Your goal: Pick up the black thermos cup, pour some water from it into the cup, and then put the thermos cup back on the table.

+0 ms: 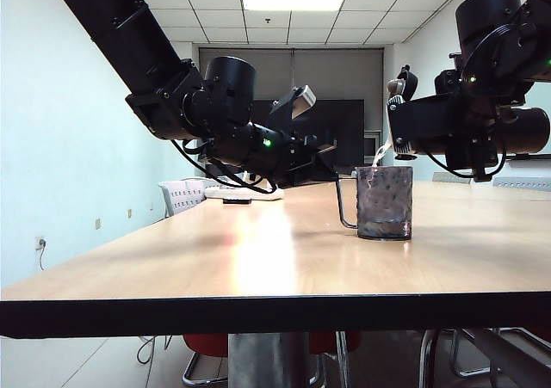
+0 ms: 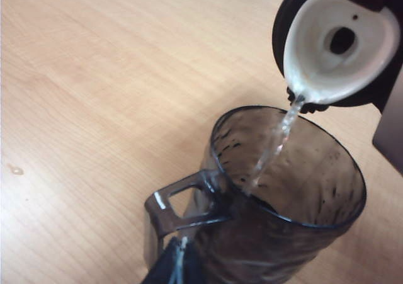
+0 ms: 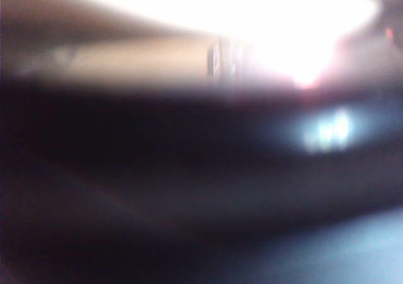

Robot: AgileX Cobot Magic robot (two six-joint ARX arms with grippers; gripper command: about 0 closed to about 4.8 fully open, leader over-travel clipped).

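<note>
Exterior view: right gripper [image 1: 448, 134] up on the right holds the black thermos cup [image 1: 430, 132] tipped about level, spout end just above the cup [image 1: 385, 202], fingers set wide around the body. Thin stream of water [image 1: 380, 156] drops into the cup. Cup stands upright on the surface [image 1: 258, 250], right of centre, see-through handle [image 1: 343, 203] pointing left. Left gripper [image 1: 323, 156] hangs left of the cup, fingers closed on the handle, as the left wrist view shows at the handle [image 2: 179, 202]. There the thermos mouth [image 2: 340, 41], white inside, pours into the cup [image 2: 289, 189]. Right wrist view is too blurred and dark to read
</note>
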